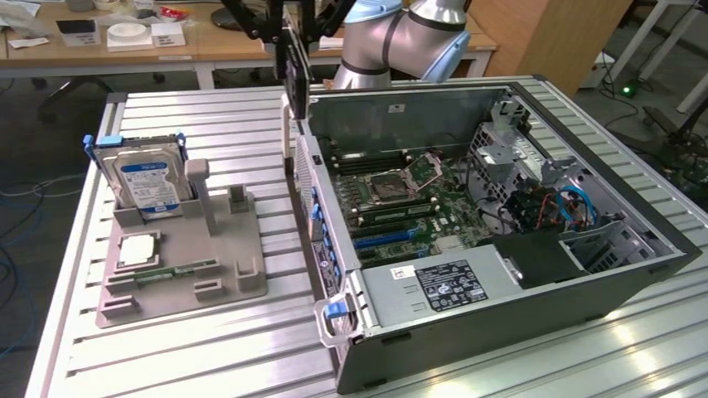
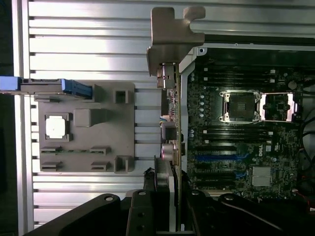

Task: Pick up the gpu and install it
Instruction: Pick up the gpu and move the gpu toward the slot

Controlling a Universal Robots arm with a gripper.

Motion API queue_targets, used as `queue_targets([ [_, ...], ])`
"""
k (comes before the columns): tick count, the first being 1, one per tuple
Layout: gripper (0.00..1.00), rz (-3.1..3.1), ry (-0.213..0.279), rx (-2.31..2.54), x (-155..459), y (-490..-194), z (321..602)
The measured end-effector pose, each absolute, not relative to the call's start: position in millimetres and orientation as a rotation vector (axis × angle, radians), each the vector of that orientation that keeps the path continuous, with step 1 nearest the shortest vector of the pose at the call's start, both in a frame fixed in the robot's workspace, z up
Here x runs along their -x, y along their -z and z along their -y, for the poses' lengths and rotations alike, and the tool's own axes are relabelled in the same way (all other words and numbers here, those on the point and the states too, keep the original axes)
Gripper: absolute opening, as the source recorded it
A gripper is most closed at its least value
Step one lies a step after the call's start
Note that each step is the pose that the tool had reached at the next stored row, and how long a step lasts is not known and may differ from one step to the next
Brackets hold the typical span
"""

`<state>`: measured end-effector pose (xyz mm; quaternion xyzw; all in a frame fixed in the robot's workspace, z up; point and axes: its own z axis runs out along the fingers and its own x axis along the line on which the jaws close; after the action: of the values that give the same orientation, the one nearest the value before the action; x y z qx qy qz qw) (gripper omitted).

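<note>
Hanging edge-on from the gripper [image 1: 293,37]: one graphics card [image 1: 294,79], pinched between two dark fingers [image 2: 147,206] that press against its flat faces. The card is in the air above the corner of the one open computer case [image 1: 498,340] nearest the arm, over the case wall on the tray side, not seated in any slot. In the wrist view its silvery end bracket [image 2: 170,37] is the end farthest from the gripper.

One grey robot arm [image 1: 404,41] stands behind the case.

Inside the case:
- one motherboard [image 1: 409,207]
- one processor socket [image 1: 393,186]
- one labelled power supply [image 1: 443,286]

Beside the case, on the slatted metal table [image 1: 199,348], one grey tray [image 1: 221,282] holds three parts:
- one hard drive [image 1: 144,178], standing upright
- one square processor chip [image 1: 138,249], lying flat
- one narrow memory stick [image 1: 166,272], standing on its long edge
</note>
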<state>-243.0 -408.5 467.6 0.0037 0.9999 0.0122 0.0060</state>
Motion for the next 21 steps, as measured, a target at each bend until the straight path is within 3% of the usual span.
queue_targets([
  [21,0.29,-3.129,-0.038,-0.012,224,-467,409],
])
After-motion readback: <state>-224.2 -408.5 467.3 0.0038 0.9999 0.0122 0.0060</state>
